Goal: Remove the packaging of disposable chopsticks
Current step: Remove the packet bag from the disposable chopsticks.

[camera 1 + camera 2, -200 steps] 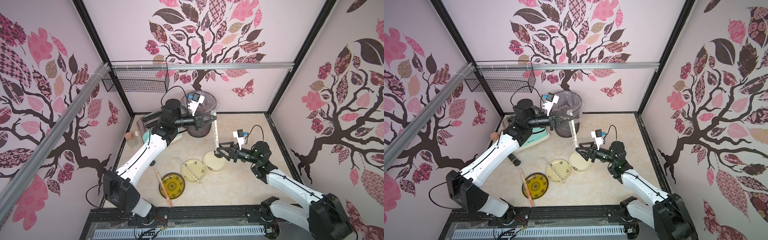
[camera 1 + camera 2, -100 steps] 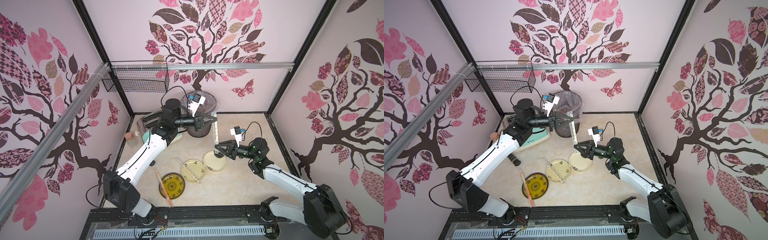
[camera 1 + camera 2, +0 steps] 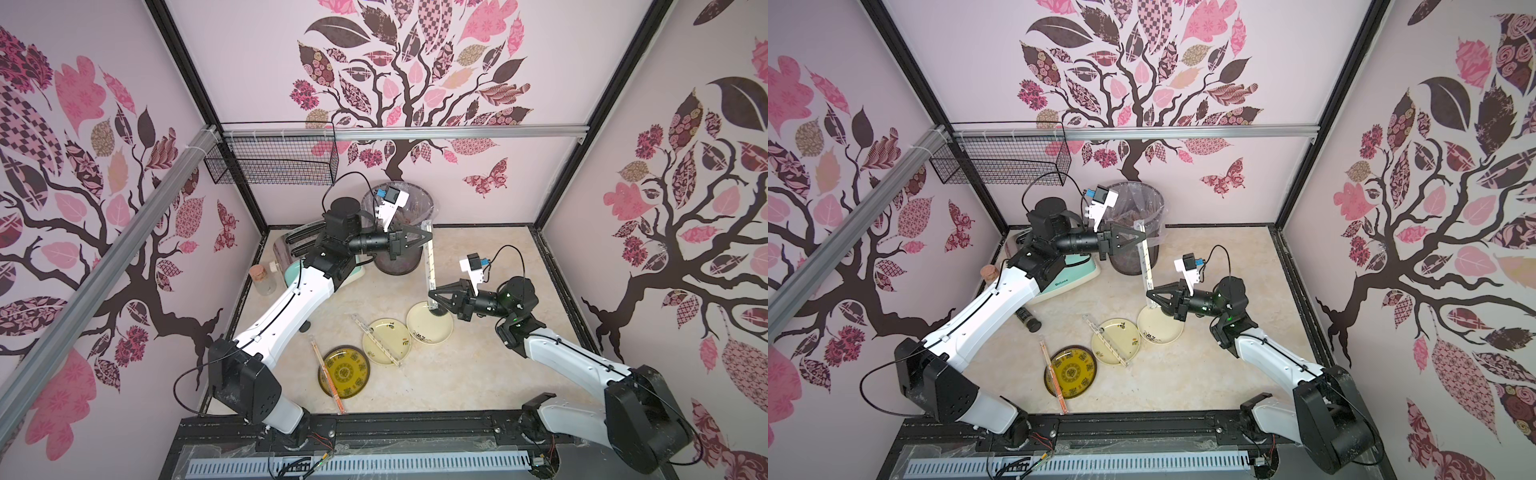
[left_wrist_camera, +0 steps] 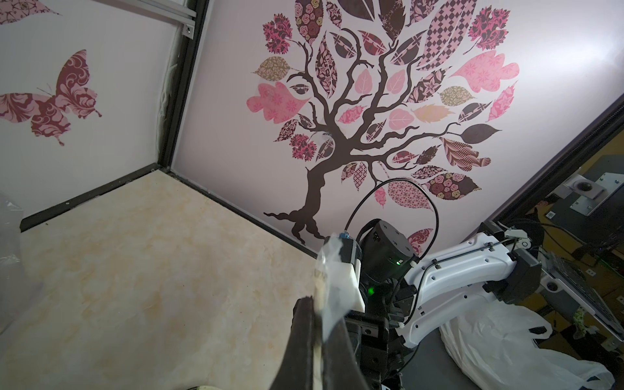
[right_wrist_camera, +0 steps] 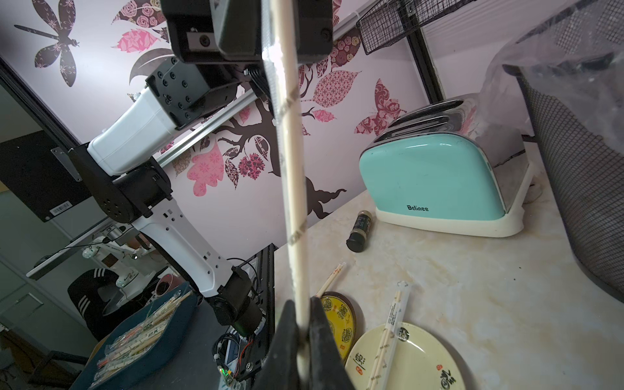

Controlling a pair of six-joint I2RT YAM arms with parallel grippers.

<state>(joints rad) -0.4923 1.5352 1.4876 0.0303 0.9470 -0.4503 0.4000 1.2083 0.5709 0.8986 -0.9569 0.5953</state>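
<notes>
- The left gripper [image 3: 429, 237], jaws pressed together, pinches the upper end of a long clear-whitish printed plastic sleeve [image 3: 430, 266], held in the air beside the black mesh wastebasket [image 3: 395, 266].
- In the left wrist view, a crumpled tail of plastic sticks out past its fingertips [image 4: 305, 324].
- The right gripper [image 3: 432, 296] is clamped on the lower part of the same sleeve, so the pack hangs nearly upright between the two arms.
- The pale tan wooden chopsticks [image 5: 293, 162] are inside it (the right wrist view shows them running straight down into the closed fingers).
- The sleeve's lower tip sits over the far rim of a round cream plate [image 3: 432, 334]; whether it touches cannot be told.
- A second clear sleeved pair [image 3: 376, 340] lies diagonally across a neighbouring cream plate with small dark motifs [image 3: 397, 336].
- An orange-red tinted sleeved pair [image 3: 328, 380] rests across the left edge of a yellow-and-brown patterned plate [image 3: 347, 370], its ends on the beige marbled tabletop [image 3: 478, 374].
</notes>
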